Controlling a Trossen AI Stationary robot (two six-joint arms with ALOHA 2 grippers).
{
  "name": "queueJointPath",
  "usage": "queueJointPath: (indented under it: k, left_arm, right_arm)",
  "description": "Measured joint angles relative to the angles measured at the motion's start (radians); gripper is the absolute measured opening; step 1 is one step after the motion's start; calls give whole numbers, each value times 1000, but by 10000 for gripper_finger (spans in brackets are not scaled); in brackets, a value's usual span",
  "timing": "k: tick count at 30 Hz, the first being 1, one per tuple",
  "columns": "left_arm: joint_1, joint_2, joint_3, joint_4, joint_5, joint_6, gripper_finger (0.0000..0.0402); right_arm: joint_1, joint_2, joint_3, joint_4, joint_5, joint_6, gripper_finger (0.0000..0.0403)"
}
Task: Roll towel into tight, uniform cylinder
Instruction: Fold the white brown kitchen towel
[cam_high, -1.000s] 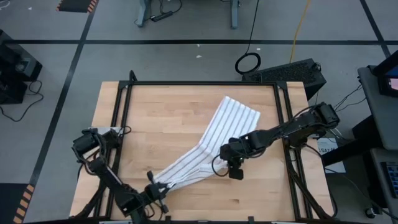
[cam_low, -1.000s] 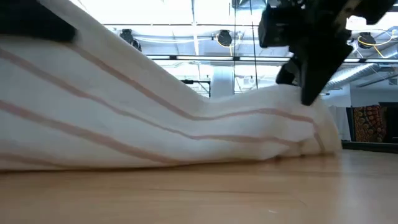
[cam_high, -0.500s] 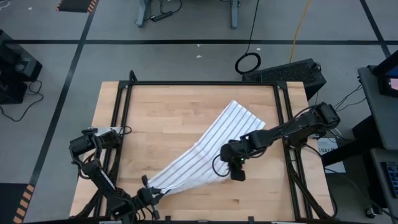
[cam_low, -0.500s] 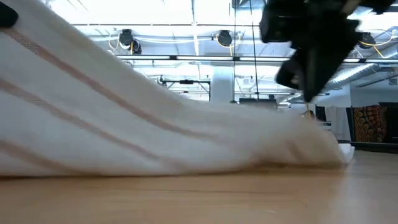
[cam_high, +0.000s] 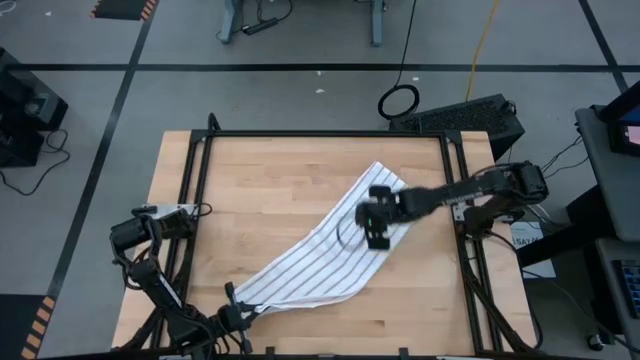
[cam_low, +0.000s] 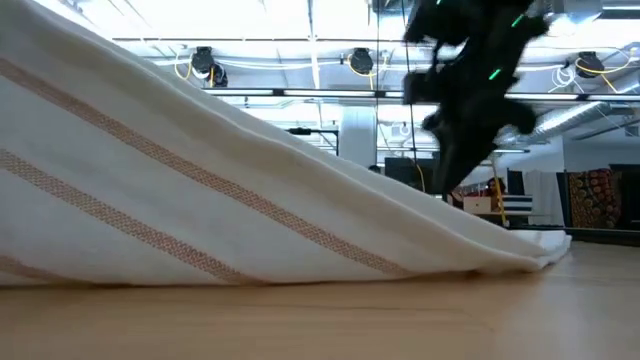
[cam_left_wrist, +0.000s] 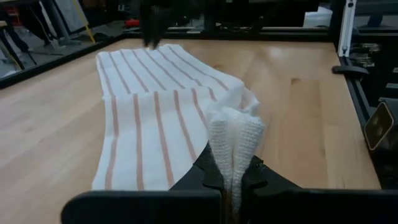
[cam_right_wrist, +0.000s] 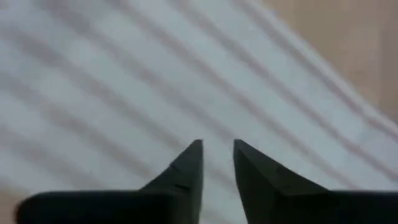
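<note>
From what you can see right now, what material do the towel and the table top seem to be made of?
The towel looks like soft woven cloth, probably cotton: matte white with thin woven stripes, and a coarse knit-like texture shows at the corner pinched in the left gripper. The table top looks like light wood: narrow joined planks with visible grain and a smooth, slightly satin finish.
</note>
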Motion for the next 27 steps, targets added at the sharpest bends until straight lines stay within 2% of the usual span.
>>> queueJointPath:
  k: [5,13,16,22,25,27]
  left_arm:
    - [12,0,0,-14,-2,-1,2]
    - [21,0,0,-46,-7,0,2]
    - [21,0,0,-47,-8,0,2]
    - [21,0,0,-72,-7,-1,2]
    - [23,0,0,-110,-7,-7,2]
    - [29,0,0,-152,-6,-31,2]
  right_arm:
    - [-237,0,-95,119,-86,-121,7]
    - [-484,7,-269,314,-217,-192,3]
    - [-519,4,-284,307,-176,-172,2]
    - [-551,0,-284,164,-35,-75,1]
    - [-551,-8,-285,124,4,-12,1]
    - [-552,-27,-286,121,-9,8,1]
